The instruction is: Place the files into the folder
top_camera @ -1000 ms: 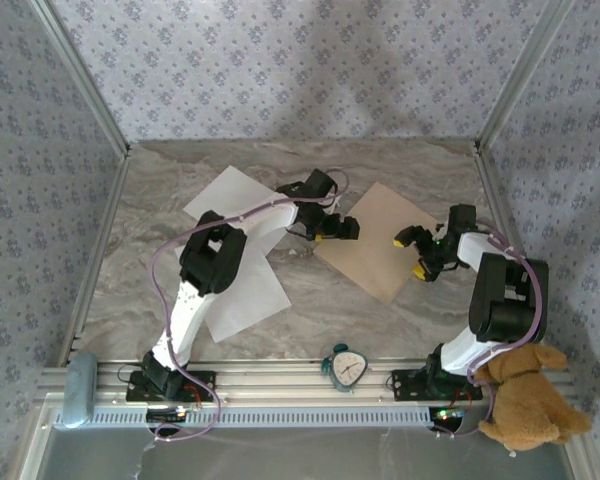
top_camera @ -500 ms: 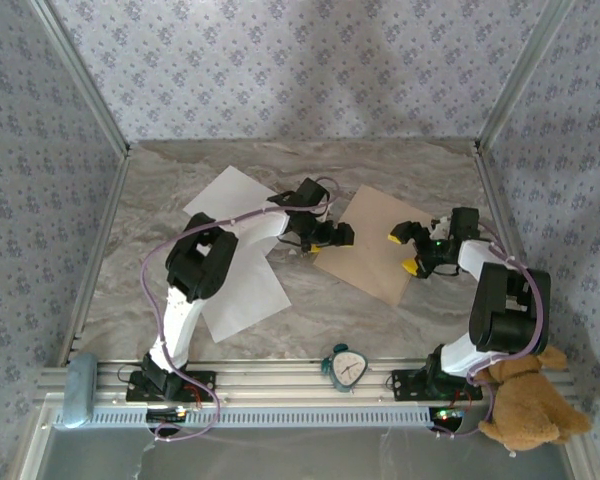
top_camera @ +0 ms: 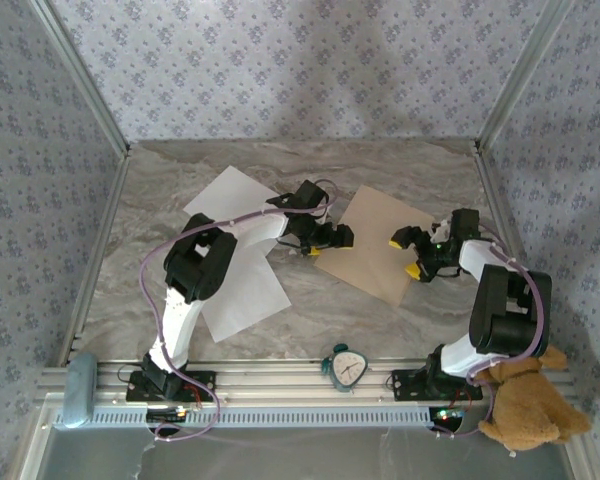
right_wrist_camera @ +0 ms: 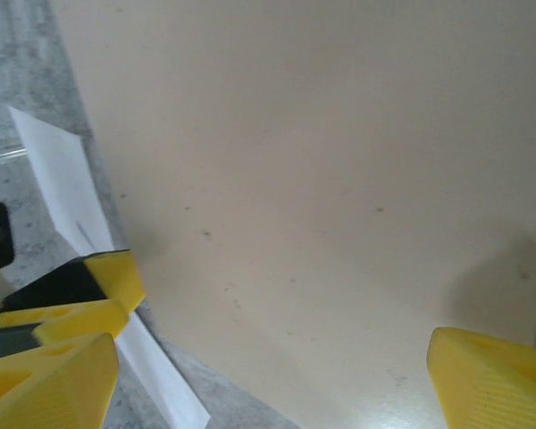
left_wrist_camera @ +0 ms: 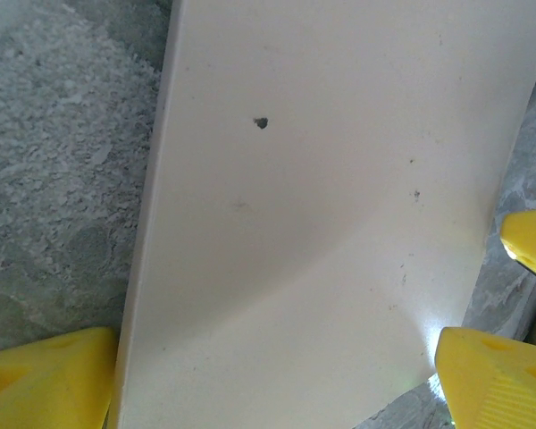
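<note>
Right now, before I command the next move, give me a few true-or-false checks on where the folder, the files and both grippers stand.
1. The folder lies flat on the table. True.
2. Both files are inside the folder. False: the white sheets lie on the table, left of the folder.
3. The left gripper and the right gripper are both open. True.
4. The right gripper holds a file. False: it is open at the folder's right edge, holding nothing.
5. The alarm clock stands on the folder. False: it sits at the table's near edge.
</note>
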Action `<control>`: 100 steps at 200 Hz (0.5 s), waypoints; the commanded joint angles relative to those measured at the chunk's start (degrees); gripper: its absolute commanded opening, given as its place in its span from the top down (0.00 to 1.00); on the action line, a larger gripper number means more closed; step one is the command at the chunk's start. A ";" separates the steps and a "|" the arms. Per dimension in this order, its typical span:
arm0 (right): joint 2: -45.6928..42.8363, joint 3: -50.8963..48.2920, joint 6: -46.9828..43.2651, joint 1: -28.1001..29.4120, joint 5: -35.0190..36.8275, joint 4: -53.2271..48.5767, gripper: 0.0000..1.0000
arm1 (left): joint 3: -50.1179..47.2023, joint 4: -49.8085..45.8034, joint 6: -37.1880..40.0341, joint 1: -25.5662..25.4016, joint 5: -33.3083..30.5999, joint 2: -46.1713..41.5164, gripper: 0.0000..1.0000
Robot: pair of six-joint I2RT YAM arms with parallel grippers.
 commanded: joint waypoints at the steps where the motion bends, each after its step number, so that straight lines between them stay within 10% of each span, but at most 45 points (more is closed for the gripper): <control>1: 1.85 1.82 -2.66 0.26 4.25 -4.44 0.09 | -0.50 -0.83 -0.24 -0.34 -0.26 -2.65 0.09; 100: 1.85 2.27 -3.02 1.02 9.20 -7.70 0.10 | -0.36 -2.60 0.77 -0.26 -1.26 -1.99 0.09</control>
